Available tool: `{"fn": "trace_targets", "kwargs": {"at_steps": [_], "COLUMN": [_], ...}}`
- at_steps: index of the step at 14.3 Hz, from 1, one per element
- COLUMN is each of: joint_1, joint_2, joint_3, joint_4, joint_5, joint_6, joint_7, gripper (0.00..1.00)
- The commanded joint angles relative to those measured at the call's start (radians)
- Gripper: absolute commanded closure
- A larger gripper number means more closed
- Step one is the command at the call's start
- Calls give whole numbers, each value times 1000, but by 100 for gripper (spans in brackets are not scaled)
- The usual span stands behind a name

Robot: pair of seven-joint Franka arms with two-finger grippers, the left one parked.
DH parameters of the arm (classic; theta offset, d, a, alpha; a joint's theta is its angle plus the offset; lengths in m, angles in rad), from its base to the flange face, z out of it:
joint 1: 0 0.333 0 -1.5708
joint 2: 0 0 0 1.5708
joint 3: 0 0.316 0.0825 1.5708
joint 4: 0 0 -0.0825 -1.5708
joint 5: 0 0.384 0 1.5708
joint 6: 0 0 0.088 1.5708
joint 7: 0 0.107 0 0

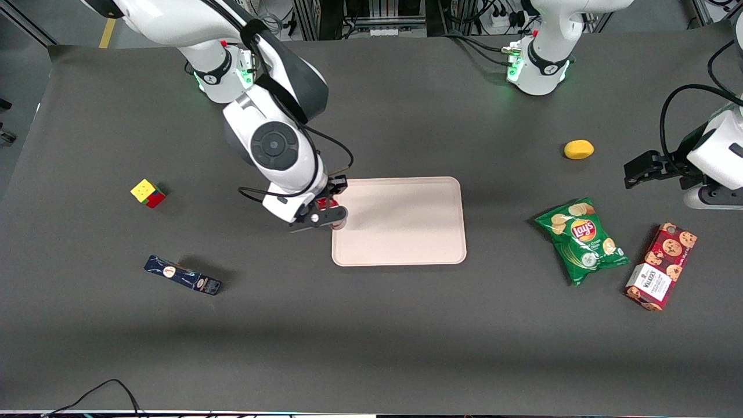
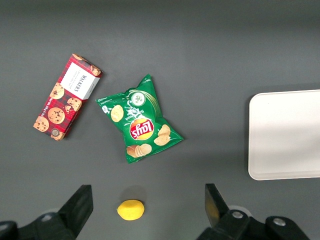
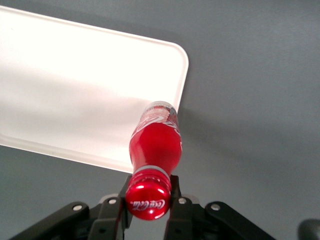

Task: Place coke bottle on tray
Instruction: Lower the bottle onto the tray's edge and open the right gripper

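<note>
Dark grey matting covers the whole table [image 1: 371,325], and the relation that counts sits at the pale tray's [image 1: 406,223] edge toward the working arm. Starting at the gripper [image 3: 148,200]: its two fingers are closed tight around the red cap of the coke bottle [image 3: 155,145]. From that grip the bottle hangs upright, long axis vertical, its clear base pointing down. The base appears to be over the tray's rim [image 3: 182,75] near a rounded corner, whether just inside the rim or astride it I cannot tell, nor whether it touches. In my judgement, a short shift toward the tray's middle, then a lowering, would set it safely down
</note>
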Motion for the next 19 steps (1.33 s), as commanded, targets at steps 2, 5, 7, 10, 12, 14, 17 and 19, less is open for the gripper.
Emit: {"fn": "trace_targets", "kwargs": {"at_steps": [2,5,7,10,12,14,17,19], "joint_1": [21,23,23,23,23,23,23,21], "joint_2": [60,94,107,126,127,127,114,103], "joint_3": [11,11,11,11,11,10,10,10], "joint_4": [2,2,2,5,7,8,10,14], "joint_5": [-67,-70,-90,-93,-93,-87,-84,-84], "joint_6": [79,111,118,133,135,133,131,127], "joint_7": [63,63,63,63,64,66,67,66], "gripper": [100,100,100,100,100,87,0,0]}}
